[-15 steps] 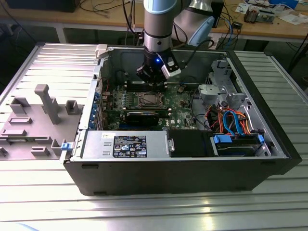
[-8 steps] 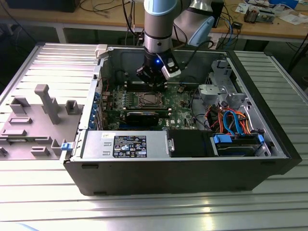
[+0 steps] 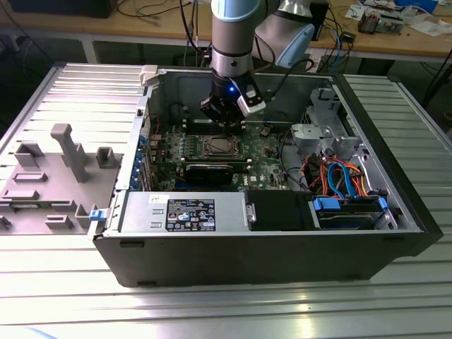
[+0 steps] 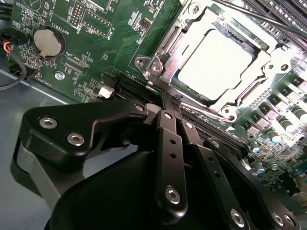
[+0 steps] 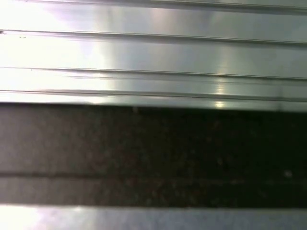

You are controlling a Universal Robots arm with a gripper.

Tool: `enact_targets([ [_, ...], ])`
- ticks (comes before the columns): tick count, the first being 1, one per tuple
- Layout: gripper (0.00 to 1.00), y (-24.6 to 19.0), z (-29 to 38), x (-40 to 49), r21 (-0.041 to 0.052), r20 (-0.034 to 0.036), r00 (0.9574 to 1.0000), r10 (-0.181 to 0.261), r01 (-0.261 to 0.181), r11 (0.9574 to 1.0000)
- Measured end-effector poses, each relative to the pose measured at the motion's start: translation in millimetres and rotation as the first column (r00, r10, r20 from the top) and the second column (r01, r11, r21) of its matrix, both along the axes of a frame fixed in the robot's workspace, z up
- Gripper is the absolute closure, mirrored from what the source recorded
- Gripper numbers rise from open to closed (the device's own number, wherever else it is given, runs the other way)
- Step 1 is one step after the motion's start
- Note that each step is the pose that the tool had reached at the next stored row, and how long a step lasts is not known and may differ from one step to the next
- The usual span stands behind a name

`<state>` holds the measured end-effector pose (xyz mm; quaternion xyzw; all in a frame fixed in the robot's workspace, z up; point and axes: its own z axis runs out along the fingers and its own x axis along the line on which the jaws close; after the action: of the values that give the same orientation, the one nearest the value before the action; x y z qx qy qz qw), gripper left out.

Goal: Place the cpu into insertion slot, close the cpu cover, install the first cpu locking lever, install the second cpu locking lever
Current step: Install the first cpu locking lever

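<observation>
The cpu (image 4: 216,64) already sits in the insertion slot (image 4: 268,67) with the cpu cover (image 4: 189,43) down over it. The gripper (image 4: 168,108), fingers pressed together and empty, hovers beside a locking lever (image 4: 192,106); hooking it needs a careful sideways press.

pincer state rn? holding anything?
Pincer: shut, empty, just beside the cpu cover, which lies closed over the cpu.

Computer case (image 3: 282,247) lies on the ribbed table (image 3: 212,311). Motherboard (image 3: 265,159) sits inside it; the cpu (image 4: 213,64) sits in the insertion slot (image 4: 168,43), under the cpu cover (image 4: 261,72). Gripper (image 3: 224,120) hangs just behind the slot.
</observation>
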<state>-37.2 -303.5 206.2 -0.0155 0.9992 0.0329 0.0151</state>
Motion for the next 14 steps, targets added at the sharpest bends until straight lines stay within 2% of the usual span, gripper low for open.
enact_targets([
  [6, 0.89, -2.0, -3.2, 0.0, -0.0081, 0.0, 1.0, 0.0, 0.0, 1.0],
  [11, 0.89, -2.0, -5.1, 0.0, -0.0086, 0.0, 1.0, 0.0, 0.0, 1.0],
  [14, 0.89, -1.9, -5.0, 0.0, -0.0044, 0.0, 1.0, 0.0, 0.0, 1.0],
])
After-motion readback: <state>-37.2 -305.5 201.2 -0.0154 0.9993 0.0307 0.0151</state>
